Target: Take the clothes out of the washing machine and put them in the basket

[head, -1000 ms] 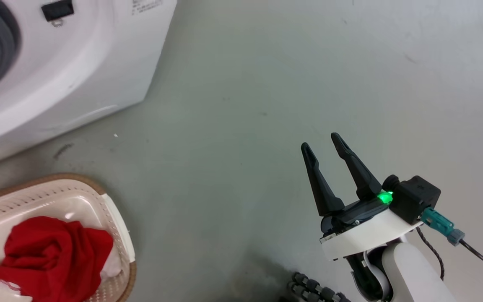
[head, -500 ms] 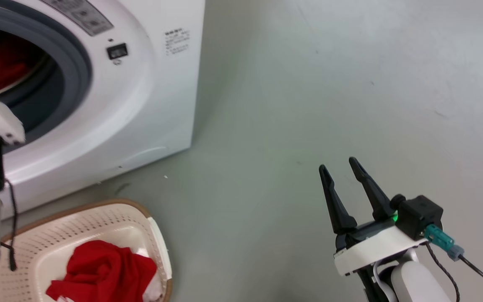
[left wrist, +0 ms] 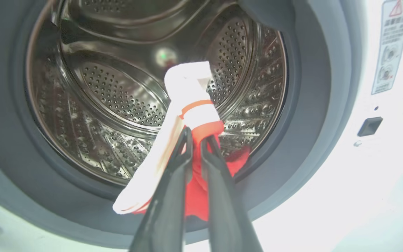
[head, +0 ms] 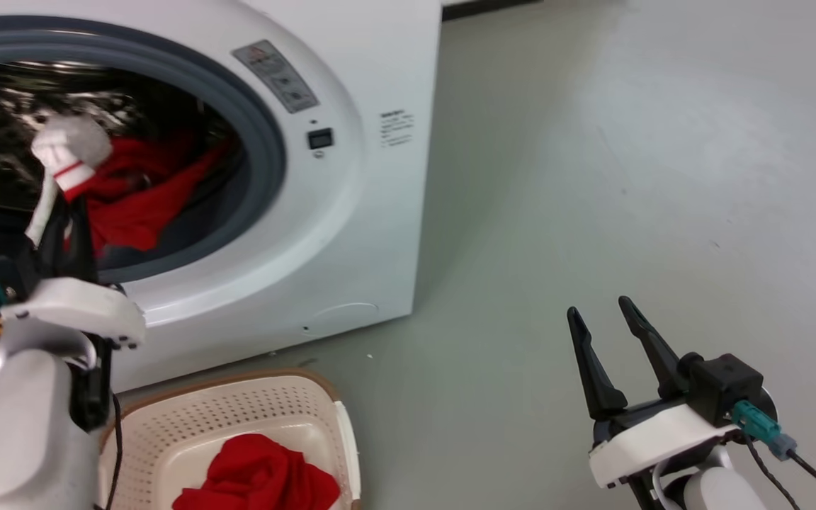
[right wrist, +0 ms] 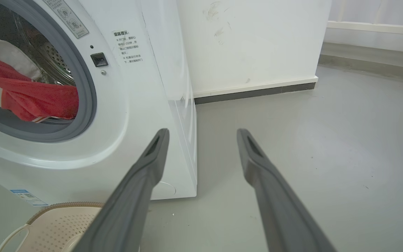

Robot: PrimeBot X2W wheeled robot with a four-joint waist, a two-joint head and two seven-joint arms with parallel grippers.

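red garment point(left wrist: 197, 189), white at the cuff, is pinched between the two dark fingers of the left gripper point(left wrist: 195, 134). the fingers are pressed almost together on the fabric, right at the mouth of the washing machine point(head: 351, 234). the cuff stands up above the fingertips. the rest of the cloth trails down from them over the lower part of the machine's grey rubber ring point(left wrist: 310, 105), with the steel drum point(left wrist: 117, 94) behind it.

the step in hand looks like drawing this piece out of the machine. it would go best with a firm pinch and a pull back and slightly upward from the machine. that way the trailing cloth lifts clear of the ring and does not drag or catch on it. how much fabric lies low in the drum is hard to tell, so a slow pull seems wise.

the basket point(head: 224, 379) sits on the floor just in front of the machine, below its porthole, with another red piece point(head: 259, 478) already inside. letting go should wait until most of the garment hangs over it.

the right gripper point(head: 599, 308) is spread and empty, over bare floor well apart from the machine's front corner.
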